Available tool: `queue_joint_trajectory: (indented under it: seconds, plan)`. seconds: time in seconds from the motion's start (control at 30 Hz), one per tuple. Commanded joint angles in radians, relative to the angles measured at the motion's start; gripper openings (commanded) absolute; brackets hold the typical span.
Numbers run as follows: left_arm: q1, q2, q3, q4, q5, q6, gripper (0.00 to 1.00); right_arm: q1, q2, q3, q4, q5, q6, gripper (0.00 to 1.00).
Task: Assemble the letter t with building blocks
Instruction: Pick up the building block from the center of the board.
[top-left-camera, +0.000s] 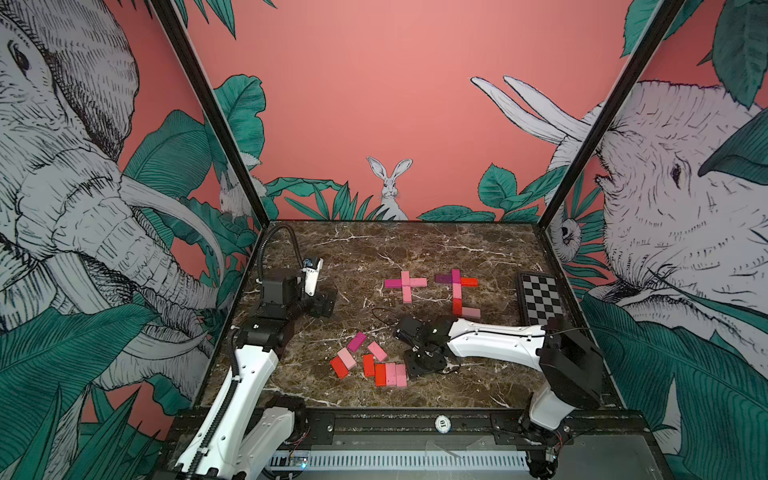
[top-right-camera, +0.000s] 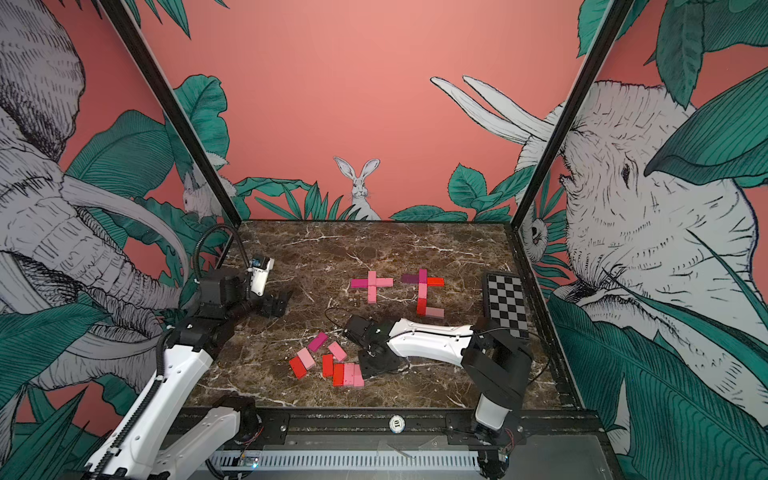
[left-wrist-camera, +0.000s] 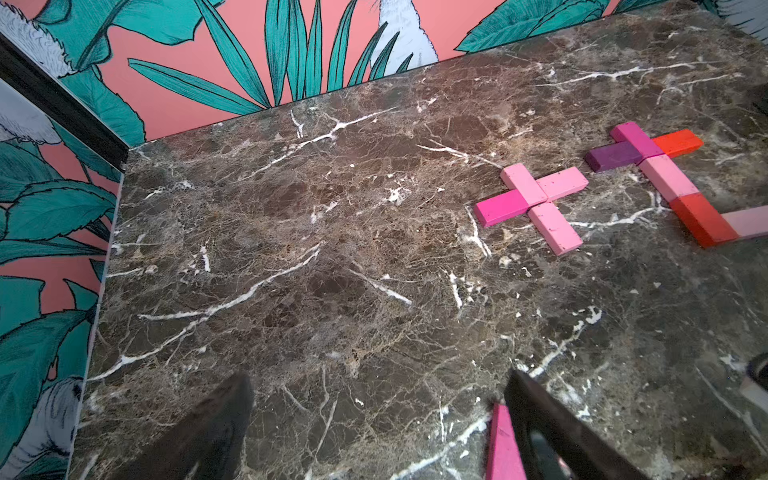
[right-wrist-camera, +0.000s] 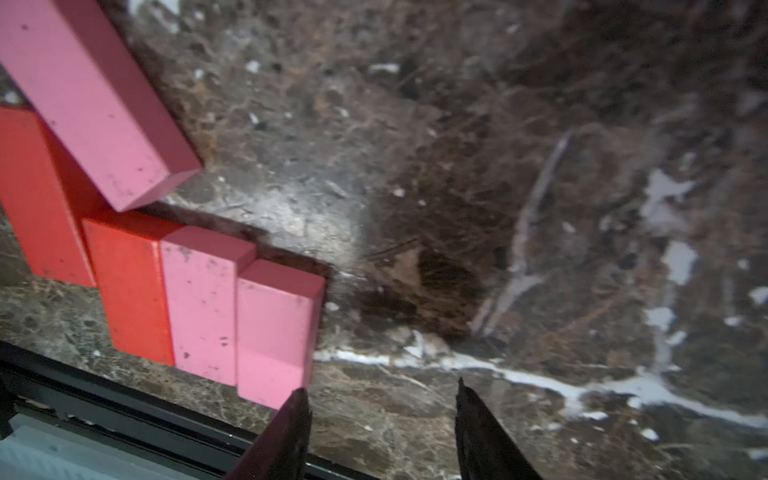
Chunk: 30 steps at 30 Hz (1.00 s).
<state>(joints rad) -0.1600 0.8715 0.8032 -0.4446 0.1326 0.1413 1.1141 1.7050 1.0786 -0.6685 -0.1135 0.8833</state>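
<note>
Two figures of building blocks lie flat at mid-table: a pink and magenta cross (top-left-camera: 405, 284) (left-wrist-camera: 532, 199), and to its right a taller t (top-left-camera: 457, 291) (left-wrist-camera: 665, 178) in purple, magenta, red and pale pink. Loose blocks (top-left-camera: 365, 361) (top-right-camera: 324, 363) lie near the front. My right gripper (top-left-camera: 410, 371) (right-wrist-camera: 380, 392) is open over bare marble, one fingertip (right-wrist-camera: 299, 401) at the corner of the end pink block (right-wrist-camera: 274, 328) of a red-pink-pink row. My left gripper (top-left-camera: 324, 301) (left-wrist-camera: 374, 395) stands wide open at the left; a magenta block (left-wrist-camera: 503, 444) shows beside one finger (left-wrist-camera: 536, 411).
A black-and-white checkerboard plate (top-left-camera: 540, 297) lies by the right wall. Printed walls close off the marble table (top-left-camera: 415, 245) on three sides, and a black rail (top-left-camera: 374, 419) runs along the front edge. The right forearm (top-left-camera: 494, 336) stretches just in front of the taller t.
</note>
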Motion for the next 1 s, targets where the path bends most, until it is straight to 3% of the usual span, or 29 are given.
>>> queue_joint_trajectory:
  seconds: [0.0,0.33,0.57,0.97]
  plan:
    - [0.007,-0.006,0.031,-0.016,-0.008,-0.005,0.97,0.027,0.033,0.029,0.049,-0.027,0.023,0.54]
    - [0.009,0.0,0.031,-0.017,-0.007,-0.005,0.97,0.039,0.116,0.087,0.036,-0.048,0.009,0.49]
    - [0.01,-0.002,0.03,-0.017,-0.008,-0.005,0.97,0.039,0.108,0.081,-0.041,0.012,0.043,0.44]
    - [0.011,-0.003,0.033,-0.017,-0.003,-0.005,0.97,0.04,0.13,0.089,-0.075,0.042,0.044,0.42]
